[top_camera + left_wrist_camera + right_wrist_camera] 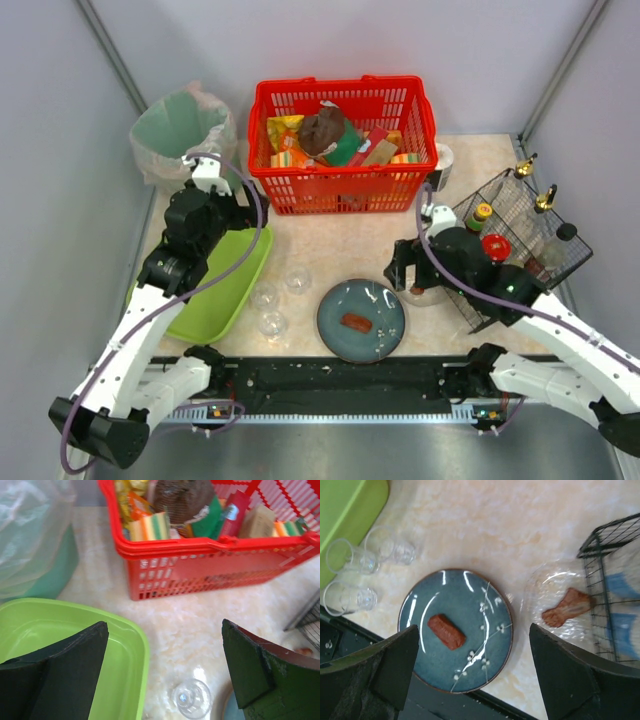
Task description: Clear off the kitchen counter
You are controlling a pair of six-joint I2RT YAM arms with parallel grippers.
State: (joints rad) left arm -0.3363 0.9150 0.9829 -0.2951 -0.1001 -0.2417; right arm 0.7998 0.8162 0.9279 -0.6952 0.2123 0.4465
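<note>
Okay: right fingers [570, 680] wide, empty, near plate [445, 600]. Left fingers [60, 675] wide, moving above green tray [125, 680], 9 o'clock. Worktop [320, 245] cluttered beneath both arms. Shift your right arm to clear dish [545, 587], plate's 3 o'clock; centre, descend straight, avoid wire rack [600, 575].

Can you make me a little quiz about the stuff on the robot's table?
1. True or false: the plate is empty.
2. How many glasses stand on the counter?
3. What colour is the basket? A red, B blue, C yellow.
Key: 1 false, a brown food piece lies on it. 2 three. 3 A.
</note>
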